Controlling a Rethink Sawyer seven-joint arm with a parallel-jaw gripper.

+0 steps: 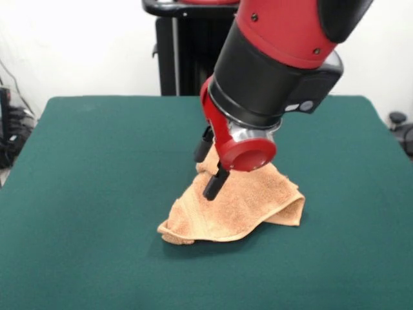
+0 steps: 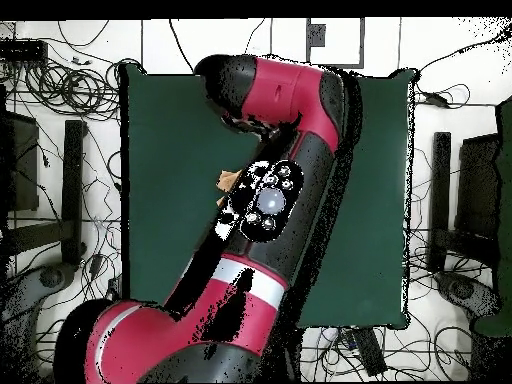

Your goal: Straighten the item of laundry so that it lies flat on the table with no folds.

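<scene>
The towel (image 1: 235, 206) lies bunched and folded near the table (image 1: 97, 194) centre. The gripper (image 1: 210, 169) is well above it (fingers open). Risk: dragging may deepen folds.

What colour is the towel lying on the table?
The towel is orange-tan, seen best in the front view, on the dark green table.

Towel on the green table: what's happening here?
The Sawyer arm's end effector is well above the orange towel, not touching it. The towel is bunched and folded over itself near the middle of the table, not flat yet. From overhead the arm covers nearly all of it. The end effector isn't gripping the cloth.
</scene>
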